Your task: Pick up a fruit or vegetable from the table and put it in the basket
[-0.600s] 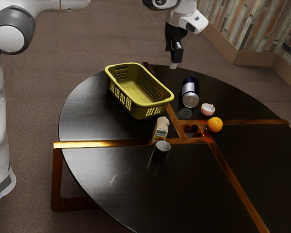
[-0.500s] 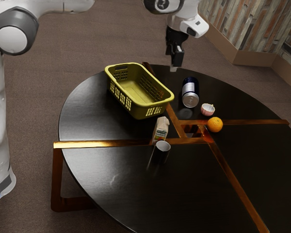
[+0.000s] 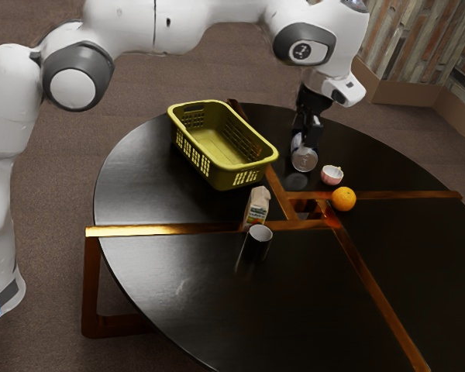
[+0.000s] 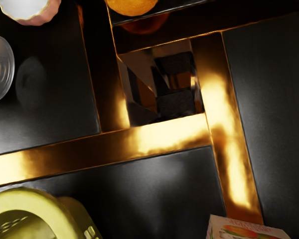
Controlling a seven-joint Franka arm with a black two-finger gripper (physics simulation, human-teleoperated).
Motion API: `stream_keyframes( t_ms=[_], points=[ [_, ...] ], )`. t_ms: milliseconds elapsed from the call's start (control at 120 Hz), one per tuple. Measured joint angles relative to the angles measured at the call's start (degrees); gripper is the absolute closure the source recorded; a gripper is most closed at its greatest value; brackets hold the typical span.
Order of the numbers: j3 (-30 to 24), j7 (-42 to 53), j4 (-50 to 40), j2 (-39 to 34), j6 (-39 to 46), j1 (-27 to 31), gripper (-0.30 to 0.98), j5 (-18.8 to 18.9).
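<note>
Hanging apart from the orange point(image 3: 343, 199), the hand point(image 3: 307, 146) points downward.

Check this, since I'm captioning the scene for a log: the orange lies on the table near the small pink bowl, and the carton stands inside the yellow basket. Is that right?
Not quite: the carton is outside the yellow basket, standing on the table by the black cup, as the exterior view shows. The orange does lie near the small pink bowl.
</note>
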Motion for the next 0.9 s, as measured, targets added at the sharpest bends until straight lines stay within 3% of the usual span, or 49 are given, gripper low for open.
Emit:
stream_keyframes(
  t_ms=[117, 242, 383, 533, 633, 750, 900],
  points=[
    [-11.80, 0.70, 19.21, 15.66, -3.21, 10.20, 0.00, 3.41],
    [-29.21, 1.61, 31.22, 26.77, -6.67, 18.39, 0.00, 12.57],
    [-37.60, 3.05, 40.36, 35.91, -8.57, 21.15, 0.00, 19.66],
    [-55.49, 4.05, 42.18, 41.87, -9.48, 23.40, 0.00, 34.21],
    [-59.59, 4.06, 42.23, 44.07, -9.78, 23.99, 0.00, 39.99],
    [-68.27, 3.66, 41.46, 47.38, -9.97, 24.52, 0.00, 48.28],
    [-70.52, 2.90, 39.86, 48.93, -9.45, 24.59, 0.00, 52.95]
  ],
)
